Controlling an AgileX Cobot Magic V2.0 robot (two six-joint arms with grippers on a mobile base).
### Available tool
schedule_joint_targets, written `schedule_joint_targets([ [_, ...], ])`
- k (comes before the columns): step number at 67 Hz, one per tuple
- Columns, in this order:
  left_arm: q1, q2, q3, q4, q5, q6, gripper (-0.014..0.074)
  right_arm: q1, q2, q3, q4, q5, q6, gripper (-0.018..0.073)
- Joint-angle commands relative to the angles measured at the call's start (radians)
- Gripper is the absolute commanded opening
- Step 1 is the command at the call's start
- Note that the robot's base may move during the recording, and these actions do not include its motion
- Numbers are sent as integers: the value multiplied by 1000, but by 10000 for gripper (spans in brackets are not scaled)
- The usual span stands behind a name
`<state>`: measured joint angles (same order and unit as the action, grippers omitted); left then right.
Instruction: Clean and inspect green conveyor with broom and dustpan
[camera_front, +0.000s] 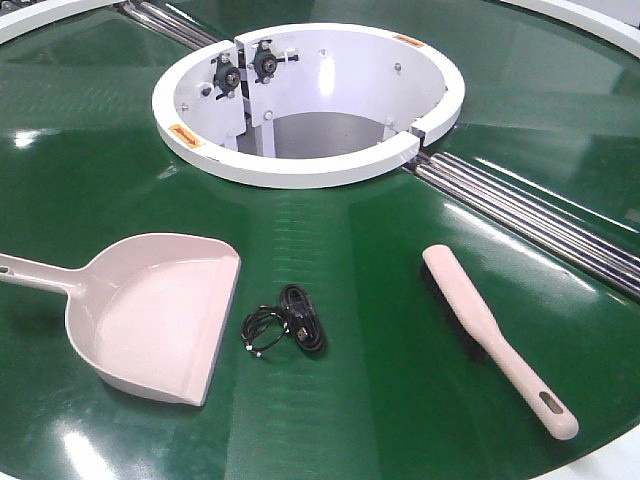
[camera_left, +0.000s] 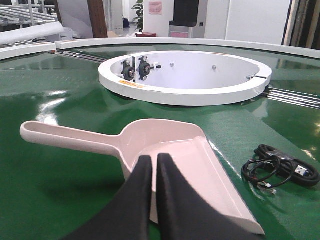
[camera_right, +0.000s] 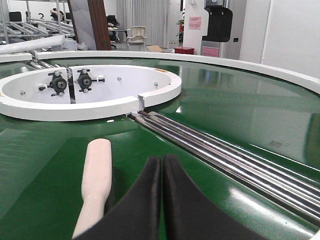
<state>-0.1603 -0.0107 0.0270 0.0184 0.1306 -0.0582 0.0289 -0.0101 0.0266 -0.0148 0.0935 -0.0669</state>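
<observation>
A white ring-shaped hub (camera_front: 300, 175) is split by narrow seams, with two black bearing blocks (camera_front: 265, 62) bolted to its inner wall and orange labels (camera_front: 183, 133) on its rim. A coiled black cable (camera_front: 300, 322) lies in front of it. Far behind stand a pale chair (camera_right: 135, 37) and a pink sign (camera_right: 195, 22).

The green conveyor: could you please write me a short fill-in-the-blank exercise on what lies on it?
Between the dustpan and the broom lies a coiled black ____.
The silver rollers run closer to the ____ than to the dustpan.
The left gripper and right gripper are both ____, holding nothing.
Missing words: cable; broom; shut.
</observation>
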Motion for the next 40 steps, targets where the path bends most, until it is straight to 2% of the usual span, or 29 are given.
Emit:
schedule_joint_targets([
  [1,-7,-15,28,-2,-68,-11,-6,-4,-18,12,-8,-75,-3,-10],
  [40,-7,-15,28,-2,-68,-11,-6,-4,-18,12,-8,-74,-3,-10],
])
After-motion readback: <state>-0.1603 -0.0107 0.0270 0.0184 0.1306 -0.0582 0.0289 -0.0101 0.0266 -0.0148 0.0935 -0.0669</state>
